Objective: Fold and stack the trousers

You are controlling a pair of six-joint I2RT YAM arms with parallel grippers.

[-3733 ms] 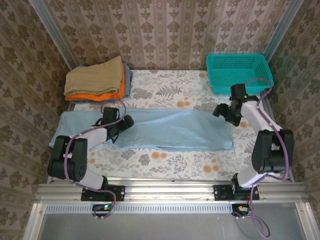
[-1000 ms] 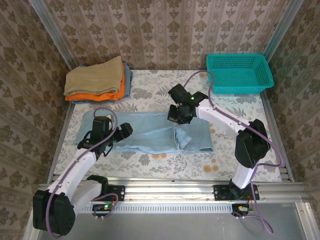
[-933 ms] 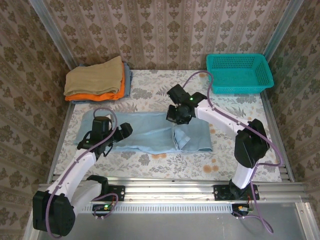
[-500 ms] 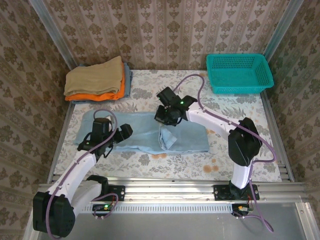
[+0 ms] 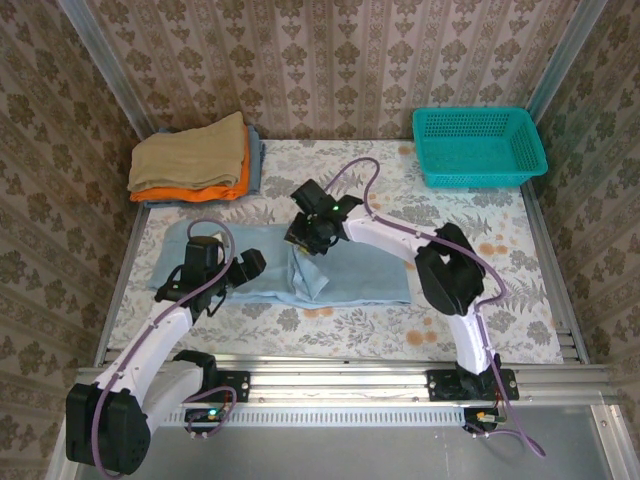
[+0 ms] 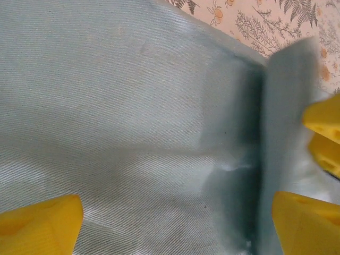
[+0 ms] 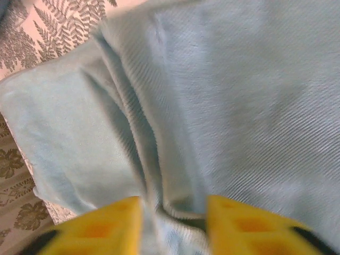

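Note:
The pale blue trousers (image 5: 365, 272) lie lengthwise across the middle of the table. Their right end is doubled over to the left, and the turned-over flap (image 5: 306, 275) stands in a loose ridge near the middle. My right gripper (image 5: 306, 238) hovers over that flap. In the right wrist view my right gripper (image 7: 172, 212) has its yellow fingers apart, and a rumpled hem of the trousers (image 7: 239, 79) lies loose between them. My left gripper (image 5: 243, 263) is open just above the left part of the trousers (image 6: 133, 106). Its fingers (image 6: 42, 223) are spread wide with nothing gripped.
A stack of folded garments, tan (image 5: 190, 152) on orange (image 5: 215, 188), sits at the back left. A teal basket (image 5: 478, 146) stands at the back right. The floral table cover (image 5: 470, 310) shows bare on the right, and patterned walls close in on three sides.
My right gripper carried the trousers' right end leftward over the middle, folding them shorter. Its jaws went from wide apart to slightly apart. The left arm rose and shifted slightly toward the front.

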